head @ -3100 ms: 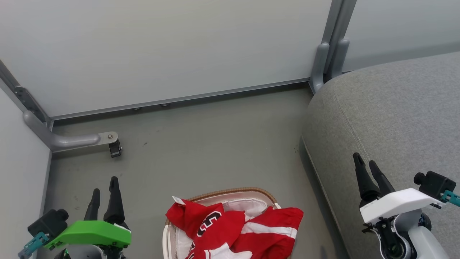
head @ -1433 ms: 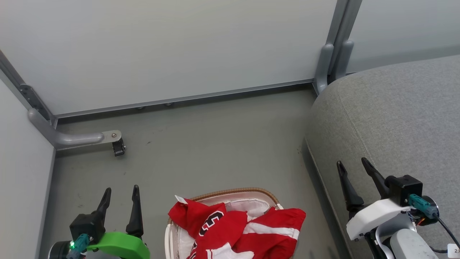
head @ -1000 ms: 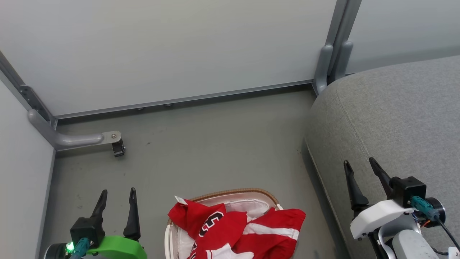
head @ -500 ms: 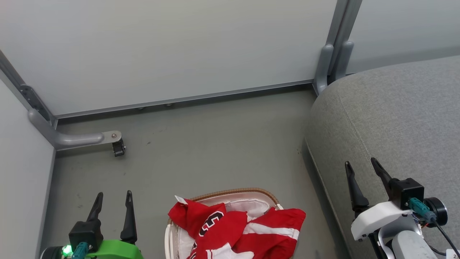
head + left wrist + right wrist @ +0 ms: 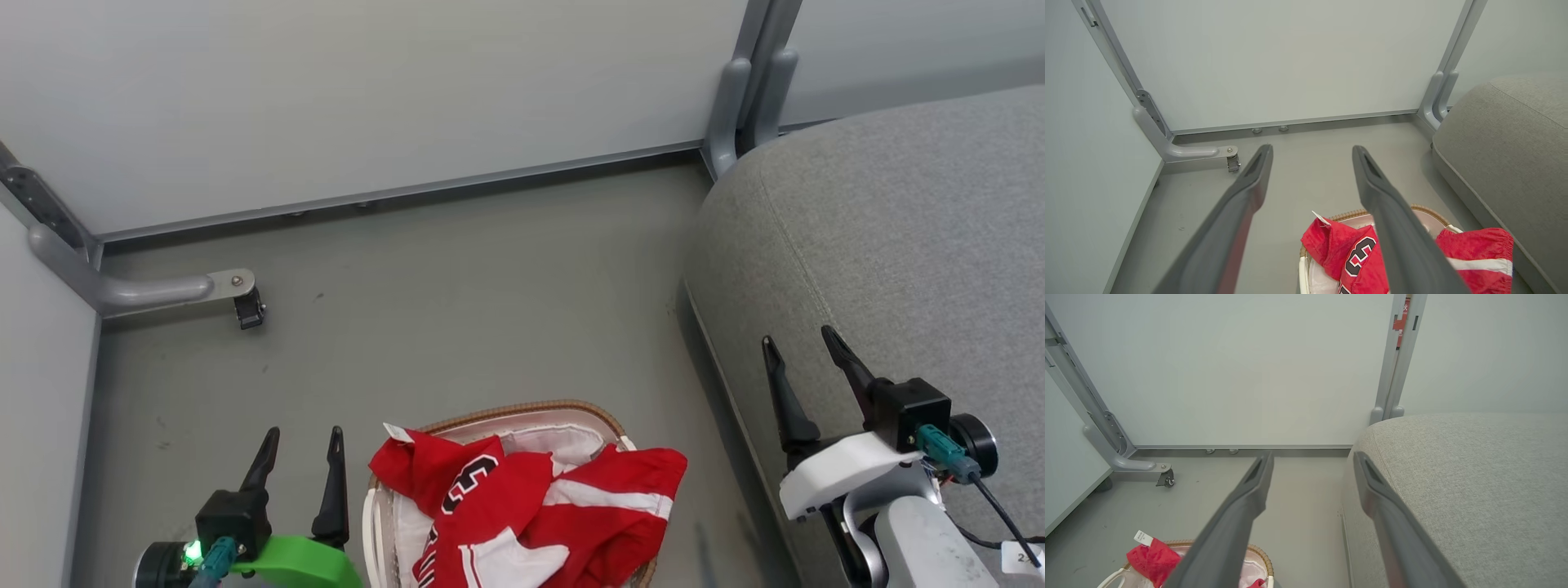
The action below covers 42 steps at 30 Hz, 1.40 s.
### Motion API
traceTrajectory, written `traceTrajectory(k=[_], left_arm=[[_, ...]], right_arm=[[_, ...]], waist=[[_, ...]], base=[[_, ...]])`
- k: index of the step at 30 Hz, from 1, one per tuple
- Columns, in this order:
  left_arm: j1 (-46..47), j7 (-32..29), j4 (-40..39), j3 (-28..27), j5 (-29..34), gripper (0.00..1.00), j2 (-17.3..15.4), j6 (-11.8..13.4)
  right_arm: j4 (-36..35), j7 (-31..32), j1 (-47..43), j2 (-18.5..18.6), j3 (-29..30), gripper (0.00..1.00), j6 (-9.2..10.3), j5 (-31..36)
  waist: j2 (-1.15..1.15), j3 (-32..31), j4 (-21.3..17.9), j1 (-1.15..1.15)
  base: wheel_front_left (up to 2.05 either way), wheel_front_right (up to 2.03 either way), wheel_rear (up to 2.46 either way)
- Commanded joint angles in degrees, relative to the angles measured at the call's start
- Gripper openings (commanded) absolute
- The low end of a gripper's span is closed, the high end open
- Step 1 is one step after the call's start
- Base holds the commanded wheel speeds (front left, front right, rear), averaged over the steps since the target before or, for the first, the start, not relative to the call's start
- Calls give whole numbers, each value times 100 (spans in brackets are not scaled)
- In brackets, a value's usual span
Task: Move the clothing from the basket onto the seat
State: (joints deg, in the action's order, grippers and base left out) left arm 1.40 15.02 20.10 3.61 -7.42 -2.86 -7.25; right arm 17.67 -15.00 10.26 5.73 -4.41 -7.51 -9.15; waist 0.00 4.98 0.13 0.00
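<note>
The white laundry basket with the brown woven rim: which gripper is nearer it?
Left. The left gripper hangs close beside the basket's left rim; the right gripper is farther off, at the grey fabric seat's edge.

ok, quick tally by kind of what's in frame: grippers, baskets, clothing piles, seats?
Grippers: 2, left gripper and right gripper, jaws open on both.
Baskets: 1, the basket.
Clothing piles: 1, the clothing; separate pieces can't be counted.
Seats: 1, the seat.
Total: 5.
</note>
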Motion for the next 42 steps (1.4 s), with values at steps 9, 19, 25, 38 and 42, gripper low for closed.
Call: traceTrajectory(k=[9,19,25,38,42], left_arm=[[518,21,188,436,4,100,-13,-23],[1008,22,487,747,4,100,-12,-18],[1301,21,675,860,54,100,-14,11],[1953,14,1568,1125,168,100,-15,38],[2213,14,1869,1229,168,100,-15,76]], right_arm=[[-484,-26,444,61,-57,100,5,-233],[-838,-26,859,-4,-79,100,5,-330],[-1028,-26,1096,-40,-91,100,5,-369],[-1181,-26,1451,-52,-229,100,5,-313],[-1205,-26,1592,-10,-289,100,5,-297]], waist=[[0,858,-233,0],[0,1694,-396,0],[0,2166,-498,0],[0,2983,-636,0],[0,3245,-661,0]], base=[[0,0,0],[0,0,0],[0,0,0],[0,0,0],[0,0,0]])
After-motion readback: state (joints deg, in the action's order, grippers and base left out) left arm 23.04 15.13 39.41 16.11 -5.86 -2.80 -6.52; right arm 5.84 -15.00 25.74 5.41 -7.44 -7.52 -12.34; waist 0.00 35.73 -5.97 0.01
